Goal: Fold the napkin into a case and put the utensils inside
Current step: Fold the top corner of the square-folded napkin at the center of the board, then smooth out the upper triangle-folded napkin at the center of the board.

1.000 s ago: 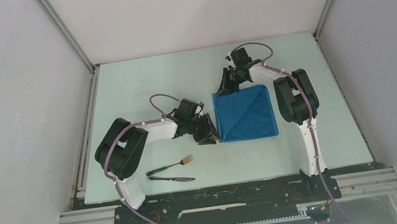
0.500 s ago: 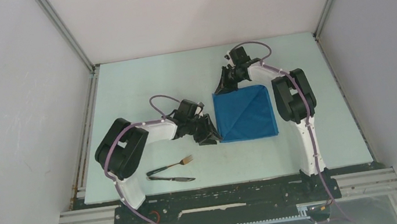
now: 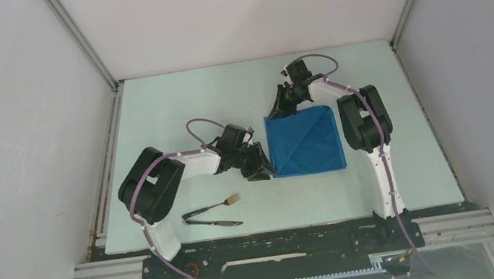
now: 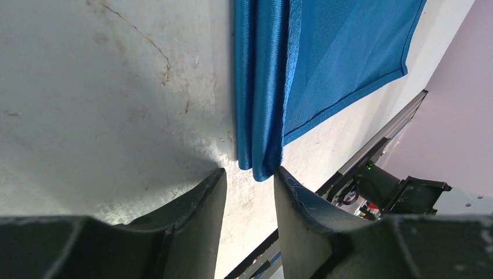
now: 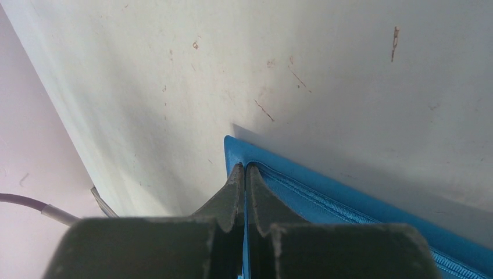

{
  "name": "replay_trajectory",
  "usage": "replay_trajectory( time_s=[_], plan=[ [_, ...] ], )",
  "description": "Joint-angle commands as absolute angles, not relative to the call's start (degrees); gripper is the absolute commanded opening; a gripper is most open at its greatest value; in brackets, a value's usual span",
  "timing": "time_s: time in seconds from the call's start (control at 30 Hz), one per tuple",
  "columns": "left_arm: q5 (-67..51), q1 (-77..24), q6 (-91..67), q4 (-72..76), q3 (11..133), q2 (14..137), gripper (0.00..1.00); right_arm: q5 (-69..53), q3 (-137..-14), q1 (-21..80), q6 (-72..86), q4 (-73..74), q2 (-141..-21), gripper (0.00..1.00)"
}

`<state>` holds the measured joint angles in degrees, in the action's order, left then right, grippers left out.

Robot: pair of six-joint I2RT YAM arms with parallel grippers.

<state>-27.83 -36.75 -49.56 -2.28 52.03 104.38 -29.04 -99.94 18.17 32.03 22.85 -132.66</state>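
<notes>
The blue napkin lies flat as a folded square in the middle of the table; a case is not in view. My right gripper is shut on the napkin's far left corner, and the cloth's edge runs between its closed fingertips. My left gripper stands open at the near left corner. The layered corner of the napkin just reaches the mouth of my left gripper and touches the right finger. The fork and knife lie side by side near the left arm's base.
Grey walls enclose the table on the left, right and back. A black rail with both arm bases runs along the near edge. The right arm's elbow stands just right of the napkin.
</notes>
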Motion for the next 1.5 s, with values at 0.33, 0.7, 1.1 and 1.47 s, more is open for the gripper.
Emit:
replay_trajectory(
  time_s=[0.33, 0.7, 1.1, 1.47],
  plan=[
    [-24.80, -37.54, -48.61, -5.10, 49.31, 105.83, 0.45, -29.71, -104.98, 17.75, 32.94, 22.09, -134.80, 0.00],
    [-25.24, -37.60, -47.47, -7.28, 50.15, 102.15, 0.48, -29.87, -104.13, 17.79, 31.15, 24.53, -131.74, 0.29],
    [-26.09, -37.64, -47.11, -11.79, 56.35, 93.98, 0.47, -31.59, -95.63, 15.06, 25.13, 29.33, -114.55, 0.80],
    [-31.04, -38.27, -50.92, -6.40, 70.09, 109.61, 0.33, -48.62, -77.53, -1.57, 24.49, 15.59, -111.36, 0.99]
  ],
)
